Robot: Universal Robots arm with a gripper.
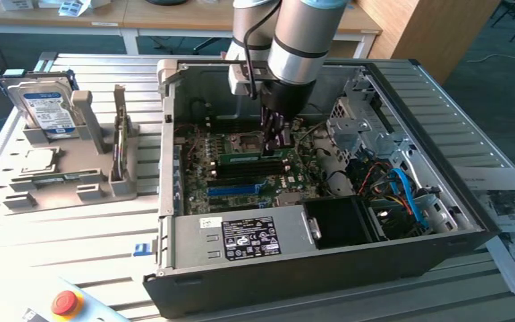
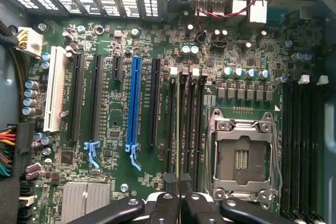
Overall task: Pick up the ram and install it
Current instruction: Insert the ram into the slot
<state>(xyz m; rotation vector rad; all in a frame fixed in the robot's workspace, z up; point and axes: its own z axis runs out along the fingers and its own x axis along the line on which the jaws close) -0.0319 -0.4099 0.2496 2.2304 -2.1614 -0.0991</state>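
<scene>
Closest to the exterior camera sits a round red push-button [image 1: 65, 302] on a pale box. Behind it an open black tower computer case [image 1: 329, 268] lies on its side on the slatted metal table [image 1: 78, 228]. Inside, the grey robot arm [image 1: 294, 40] reaches down to the green motherboard [image 1: 195, 171]. Its dark gripper [image 1: 275, 144] is clamped on the ram [image 1: 255, 158], a long thin green circuit-board stick lying along the black memory slots just beside the processor socket. On the exterior view's left, a grey plastic holder [image 1: 105, 188] carries a blue-labelled hard drive [image 1: 47, 111], a square silver processor chip [image 1: 38, 161] and a look-alike second stick [image 1: 119, 137] standing on edge. From the wrist, the gripper [image 2: 178, 192] pinches the ram [image 2: 178, 129] edge-on, in line with one of four black memory slots [image 2: 195, 129]. These lie between the blue expansion slot [image 2: 134, 103] and the empty silver processor socket [image 2: 241, 156]. Whether the ram is fully seated cannot be told.
</scene>
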